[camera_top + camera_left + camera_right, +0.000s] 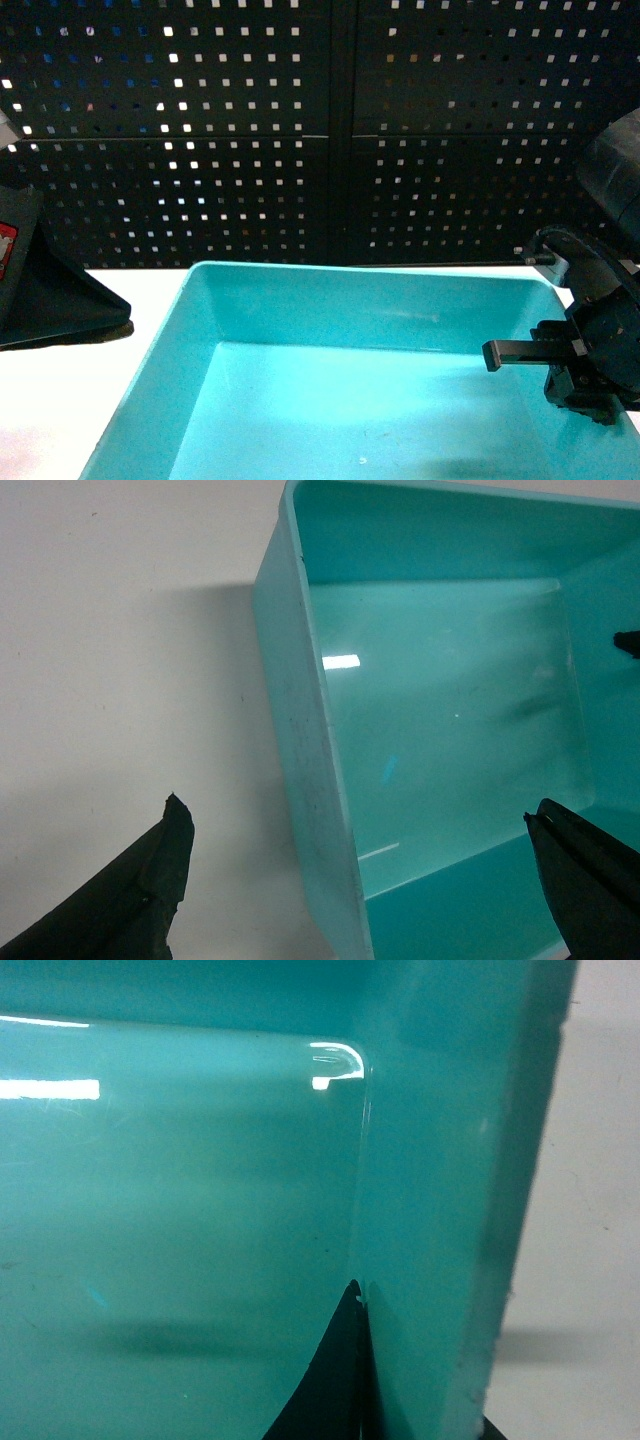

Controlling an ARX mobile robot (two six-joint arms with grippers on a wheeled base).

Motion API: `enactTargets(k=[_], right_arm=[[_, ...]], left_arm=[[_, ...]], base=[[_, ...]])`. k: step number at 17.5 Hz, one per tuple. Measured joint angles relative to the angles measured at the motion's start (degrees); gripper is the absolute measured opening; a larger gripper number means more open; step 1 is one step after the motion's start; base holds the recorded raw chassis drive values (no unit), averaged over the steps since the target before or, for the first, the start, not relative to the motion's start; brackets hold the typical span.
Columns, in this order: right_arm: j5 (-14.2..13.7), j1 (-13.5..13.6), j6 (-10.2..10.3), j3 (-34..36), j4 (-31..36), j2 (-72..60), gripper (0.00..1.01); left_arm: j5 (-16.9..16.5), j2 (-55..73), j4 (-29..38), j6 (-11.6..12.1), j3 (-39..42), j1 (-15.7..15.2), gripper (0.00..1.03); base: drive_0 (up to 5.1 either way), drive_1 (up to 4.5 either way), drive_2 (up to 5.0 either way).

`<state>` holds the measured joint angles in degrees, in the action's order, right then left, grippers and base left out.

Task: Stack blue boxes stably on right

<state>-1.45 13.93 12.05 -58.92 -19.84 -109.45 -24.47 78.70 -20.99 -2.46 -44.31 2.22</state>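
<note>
Turquoise bin [250,330] sits on the white table [60,400]; right gripper [420,1380] clamps its 3 o'clock wall, left gripper [360,880] spread wide outside the 9 o'clock wall

Setting is looking like a lab or workshop test station. A black perforated metal panel [330,130] is standing as a backdrop, with light showing through its square holes. A plain white bench [60,400] is running in front of it, carrying a turquoise plastic bin [260,300].

Bin [330,300] front cut off below
</note>
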Motion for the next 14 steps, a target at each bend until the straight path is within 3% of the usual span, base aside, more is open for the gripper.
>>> enactTargets(k=[4, 5, 9, 13, 14], right_arm=[[0.0, 0.0, 0.0, 0.0, 0.0, 0.0, 0.02], [0.0, 0.0, 0.1, 0.0, 0.0, 0.0, 0.02], [0.0, 0.0, 0.1, 0.0, 0.0, 0.0, 0.02], [0.0, 0.0, 0.1, 0.0, 0.0, 0.0, 0.02], [0.0, 0.0, 0.1, 0.0, 0.0, 0.0, 0.02]], left_arm=[[0.0, 0.0, 0.0, 0.0, 0.0, 0.0, 0.98], [0.0, 0.9, -3.0, -0.2, -1.5, 0.7, 0.98], [8.3, 13.9, -14.7, -2.2, -14.9, 7.2, 0.98], [11.1, 23.1, -18.6, -6.2, -22.4, 11.3, 0.98], [12.2, 25.2, -16.8, -6.8, -23.6, 12.5, 0.98]], base=[[0.0, 0.0, 0.0], [0.0, 0.0, 0.0], [0.0, 0.0, 0.0], [0.0, 0.0, 0.0], [0.0, 0.0, 0.0]])
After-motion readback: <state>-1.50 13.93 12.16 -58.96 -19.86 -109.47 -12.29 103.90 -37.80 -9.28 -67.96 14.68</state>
